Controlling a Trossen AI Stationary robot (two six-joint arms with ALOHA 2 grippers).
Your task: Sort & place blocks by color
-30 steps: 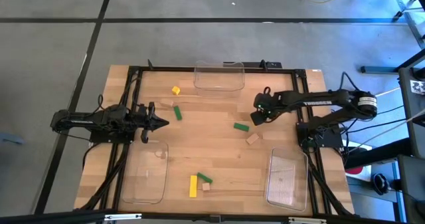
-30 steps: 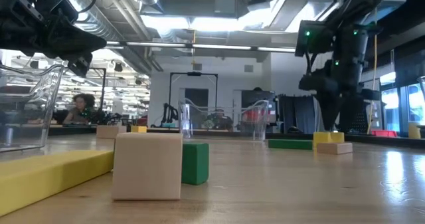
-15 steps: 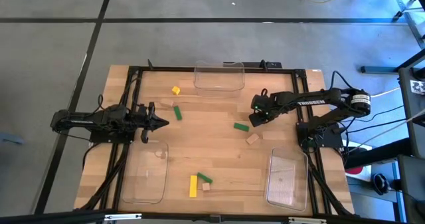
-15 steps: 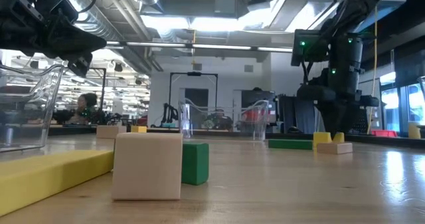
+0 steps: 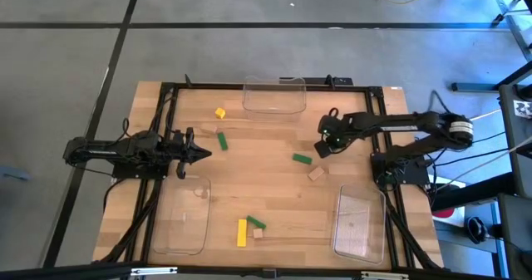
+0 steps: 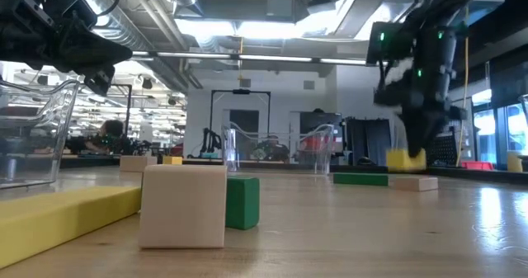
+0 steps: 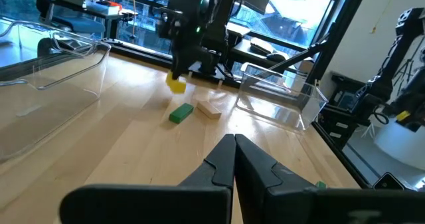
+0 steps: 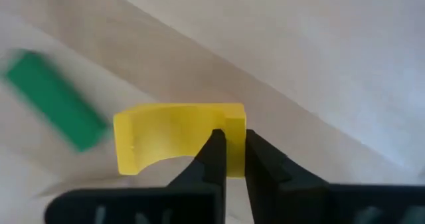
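Observation:
My right gripper [image 5: 321, 146] hangs over the table's right middle, pointing steeply down, shut on a small yellow arch-shaped block [image 8: 174, 136]. The low view shows that block [image 6: 406, 157] just above the tabletop. A green block [image 5: 302, 158] and a tan block [image 5: 316, 174] lie flat close by. Farther off lie a yellow block [image 5: 219, 112], a green one [image 5: 222, 140] and a near cluster of yellow [image 5: 242, 232], green [image 5: 256, 223] and tan [image 5: 258, 233]. My left gripper [image 5: 204, 153] waits shut at the left side, level and holding nothing. My right gripper pinches one end of the yellow arch block [image 8: 234, 121] between its two fingers [image 8: 214, 152]. The fingers come from above, pointing steeply down. The block hangs below them [image 7: 176, 84], lifted clear of the table, with its curved cutout showing in the right wrist view.
Three clear plastic trays stand on the table: one at the far edge [image 5: 274, 95], one at the near left [image 5: 179, 215], one at the near right [image 5: 357, 222]. Black frame rails [image 5: 166, 105] run along the table's sides. Bare wood lies in the middle.
My right gripper has shut on the yellow arch block and risen a little. The block, which stood on the table beside the tan block, now hangs clear of the wood.

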